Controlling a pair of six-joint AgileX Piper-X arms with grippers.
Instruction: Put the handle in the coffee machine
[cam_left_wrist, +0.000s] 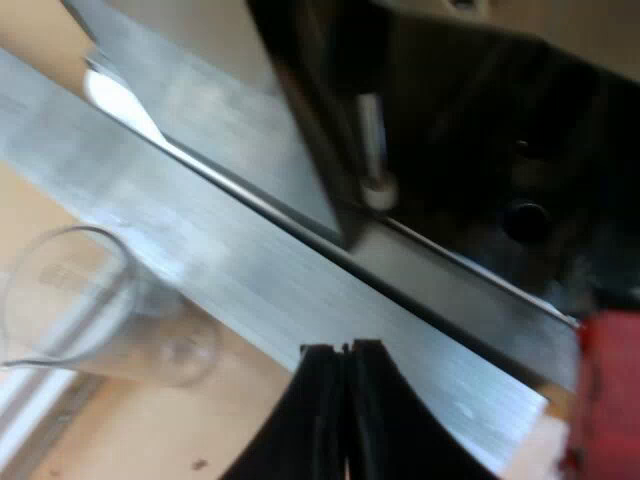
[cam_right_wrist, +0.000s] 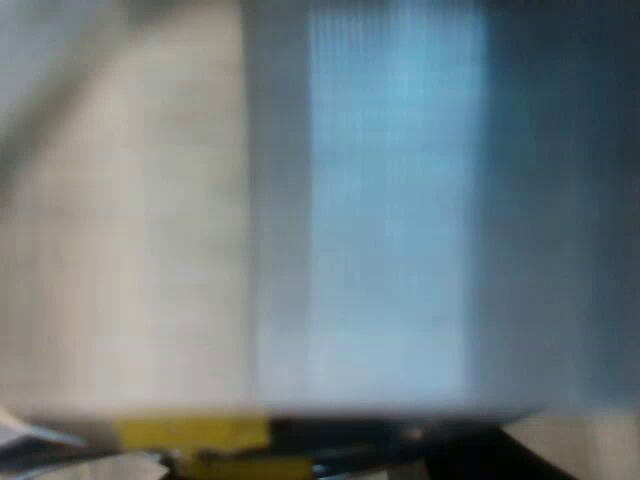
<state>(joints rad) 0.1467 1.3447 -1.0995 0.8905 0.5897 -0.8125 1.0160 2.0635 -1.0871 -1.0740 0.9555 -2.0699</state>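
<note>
Your left gripper (cam_left_wrist: 345, 350), fingers pressed together, is hovering at the espresso machine's (cam_left_wrist: 250, 270) front, a measuring glass (cam_left_wrist: 90, 310) sitting beside the machine.

Left gripper (cam_left_wrist: 347, 350): two black fingers pressed together with nothing between them, close to the brushed-metal edge of the espresso machine (cam_left_wrist: 230, 260). A clear measuring glass (cam_left_wrist: 75, 305) sits on the pale table (cam_left_wrist: 200, 435) just beside that edge. A thin metal rod (cam_left_wrist: 370, 140) hangs in the machine's dark recess. The handle's red end (cam_left_wrist: 608, 390) shows near that recess.
</note>
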